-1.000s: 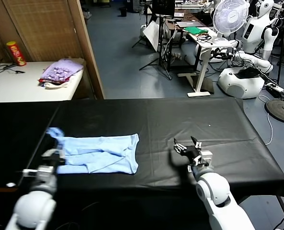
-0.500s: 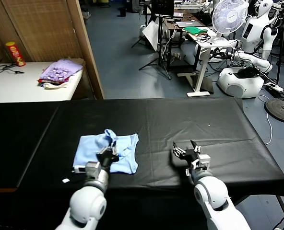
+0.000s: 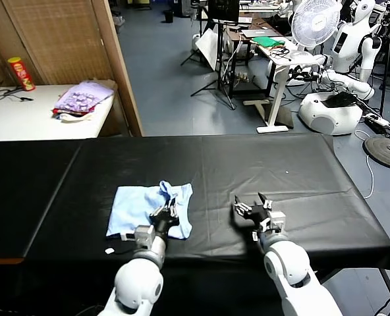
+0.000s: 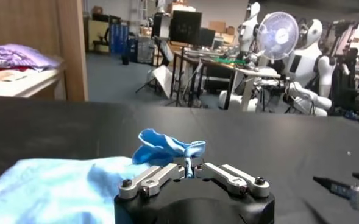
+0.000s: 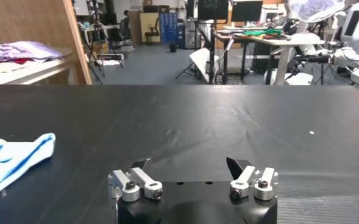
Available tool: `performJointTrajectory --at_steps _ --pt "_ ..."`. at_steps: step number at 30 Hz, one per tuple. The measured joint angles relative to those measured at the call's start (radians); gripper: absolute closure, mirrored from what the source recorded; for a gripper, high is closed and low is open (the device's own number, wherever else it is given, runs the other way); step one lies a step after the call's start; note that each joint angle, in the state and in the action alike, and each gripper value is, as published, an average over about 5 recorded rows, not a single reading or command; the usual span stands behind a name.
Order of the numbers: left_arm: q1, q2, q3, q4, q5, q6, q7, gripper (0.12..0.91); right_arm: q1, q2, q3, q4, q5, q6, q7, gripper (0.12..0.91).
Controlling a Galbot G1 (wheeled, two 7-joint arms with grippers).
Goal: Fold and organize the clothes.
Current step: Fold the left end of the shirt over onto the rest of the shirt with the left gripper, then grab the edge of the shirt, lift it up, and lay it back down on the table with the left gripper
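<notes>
My left gripper [image 3: 165,215] sits low over the black table [image 3: 300,164], right at the near right part of the pale blue T-shirt [image 3: 132,205]. In the left wrist view its two fingertips meet at a narrow point with a ruffled lip of the shirt [image 4: 167,146] rising just beyond them. I cannot tell whether a pinch of cloth is between them or whether they have let go.

The shirt lies folded into a compact, roughly square bundle on the left half of the table, toward the near edge. Its longer side runs across me, left to right. Most of the cloth spreads away to the left of my left fingers; the raised fold stands directly ahead of them.

My right gripper [image 3: 253,209] hovers above the bare table, well apart from the shirt, on the right side. Its fingers [image 5: 142,164] stand wide and hold nothing. From there the shirt's nearest edge [image 5: 42,145] lies off to the left.

I judge the left arm is the one placed for any further fold, since it is already at the cloth, and the right would have to cross open table to reach it.
</notes>
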Motion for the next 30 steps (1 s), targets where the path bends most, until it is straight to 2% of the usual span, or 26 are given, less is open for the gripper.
performJointTrajectory --at_steps 2,6,9,14,18,23,27,30 --pt "-0.006 -0.009 -0.003 -0.006 -0.052 -0.002 -0.003 0.559 0.003 -0.001 -0.006 -0.003 -0.001 0.0 -0.002 0.227" --pt "-0.032 -0.015 -0.023 -0.042 -0.195 0.025 -0.045 0.351 0.012 -0.005 -0.018 -0.009 -0.001 0.001 -0.008 0.227" --pt "-0.046 0.016 -0.055 -0.055 -0.213 0.001 -0.03 0.255 0.016 -0.006 -0.027 -0.011 -0.001 0.004 -0.019 0.227" --pt "-0.014 0.127 -0.144 -0.014 -0.192 -0.056 0.016 0.233 0.018 -0.005 -0.046 -0.006 0.0 0.018 -0.052 0.227" --pt "0.03 0.196 -0.237 0.035 -0.221 -0.075 0.021 0.232 0.03 -0.012 -0.071 0.006 0.016 0.052 -0.109 0.227" --pt "0.059 0.221 -0.303 0.051 -0.225 -0.078 0.021 0.232 0.064 -0.017 -0.139 0.024 0.018 0.069 -0.182 0.227" --pt "0.061 0.222 -0.325 0.05 -0.224 -0.075 0.019 0.232 0.083 -0.014 -0.209 0.011 -0.057 0.042 -0.192 0.227" --pt "0.058 0.222 -0.34 0.057 -0.231 -0.075 0.019 0.232 0.085 -0.011 -0.255 -0.017 -0.167 0.013 -0.174 0.227"
